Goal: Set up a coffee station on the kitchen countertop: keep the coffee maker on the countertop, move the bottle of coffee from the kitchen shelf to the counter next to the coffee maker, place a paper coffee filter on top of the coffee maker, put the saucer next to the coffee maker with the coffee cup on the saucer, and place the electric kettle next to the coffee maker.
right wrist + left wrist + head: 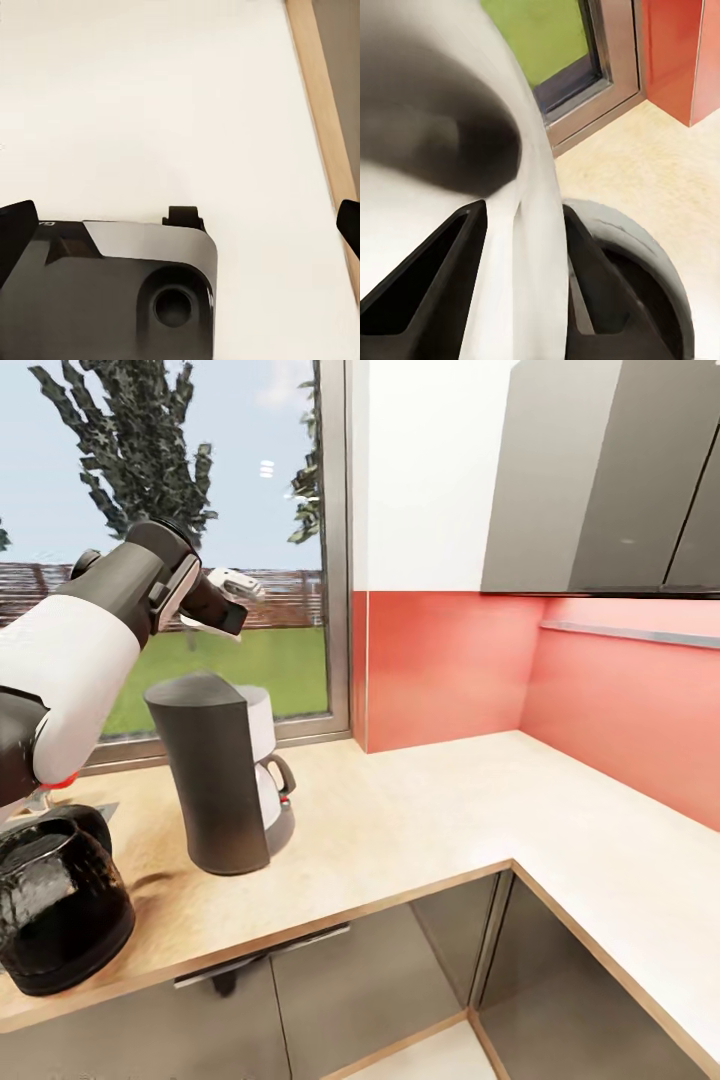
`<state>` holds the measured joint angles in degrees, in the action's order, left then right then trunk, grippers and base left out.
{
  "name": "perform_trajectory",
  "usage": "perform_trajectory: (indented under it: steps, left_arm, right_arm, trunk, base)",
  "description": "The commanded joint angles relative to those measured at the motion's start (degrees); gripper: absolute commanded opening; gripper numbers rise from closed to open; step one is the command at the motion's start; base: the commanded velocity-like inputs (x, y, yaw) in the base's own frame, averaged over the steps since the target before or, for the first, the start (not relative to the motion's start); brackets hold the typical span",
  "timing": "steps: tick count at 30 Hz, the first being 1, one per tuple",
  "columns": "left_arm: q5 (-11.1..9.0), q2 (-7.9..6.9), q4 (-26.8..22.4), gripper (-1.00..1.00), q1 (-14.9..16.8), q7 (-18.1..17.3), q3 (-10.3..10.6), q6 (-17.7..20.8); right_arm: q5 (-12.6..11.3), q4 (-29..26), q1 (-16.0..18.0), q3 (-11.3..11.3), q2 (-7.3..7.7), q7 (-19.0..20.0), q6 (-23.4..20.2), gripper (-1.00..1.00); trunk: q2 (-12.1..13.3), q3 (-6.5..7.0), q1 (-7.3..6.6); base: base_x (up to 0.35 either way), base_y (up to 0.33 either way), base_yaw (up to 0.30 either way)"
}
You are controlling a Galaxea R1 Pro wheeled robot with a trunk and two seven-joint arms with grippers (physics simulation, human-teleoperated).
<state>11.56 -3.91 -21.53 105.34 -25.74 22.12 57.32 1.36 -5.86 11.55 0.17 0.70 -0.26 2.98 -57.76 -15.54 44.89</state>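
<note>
- In the head view the coffee maker point(222, 770) stands upright at left of centre on the kitchen countertop point(430, 820), its pale carafe and grey handle turned toward the frame's right.
- The electric kettle point(55, 905) sits at the lower left of that frame, near the counter's front edge, just beside the coffee maker but apart from it.
- The left gripper point(232, 603) hangs in the upper left of the head view, above the coffee maker's top and clear of it, in front of the window point(200, 510).
- In the left wrist view its dark fingers point(431, 277) are pressed against a pale sheet, the paper coffee filter point(521, 262), which hangs between them; the grey round top of the coffee maker point(649, 247) shows behind the filter.
- Around it: a red backsplash point(450, 670) fills the middle right of the head view, grey wall cabinets point(610, 470) the upper right, glossy dark base cabinets point(330, 990) the bottom; nothing lies between the gripper and the machine's top.
- The right wrist view shows a pale floor point(150, 112), a wood-coloured strip point(322, 112) along the frame's right, and a grey and black robot part point(112, 292) at the bottom; dark finger tips sit at both side edges, set wide apart.
- A few small letters show on that part at the frame's left, too small to read.
</note>
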Motion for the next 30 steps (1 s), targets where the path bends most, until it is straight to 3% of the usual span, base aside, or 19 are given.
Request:
perform_trajectory:
  steps: [1, 14, 30]
  left_arm:
    - [0.7, -0.03, -0.1, -1.0, 0.0, -0.6, 0.2, 0.1]
    - [0.7, -0.04, -0.1, -1.0, 0.0, -0.6, 0.2, 0.1]
    - [0.7, -0.04, -0.1, -1.0, 0.0, -0.6, 0.2, 0.1]
  right_arm:
    - [0.1, 0.1, 0.0, 0.0, 0.0, 0.0, 0.2, 1.0]
    - [0.1, 0.1, 0.0, 0.0, 0.0, 0.0, 0.2, 1.0]
    - [0.1, 0.0, 0.0, 0.0, 0.0, 0.0, 0.2, 1.0]
  trunk:
    - [0.0, -0.07, 0.0]
    - [0.0, -0.07, 0.0]
    - [0.0, -0.07, 0.0]
  base:
    - [0.008, -0.006, 0.143]
    - [0.001, -0.012, 0.022]
    - [0.007, -0.017, 0.19]
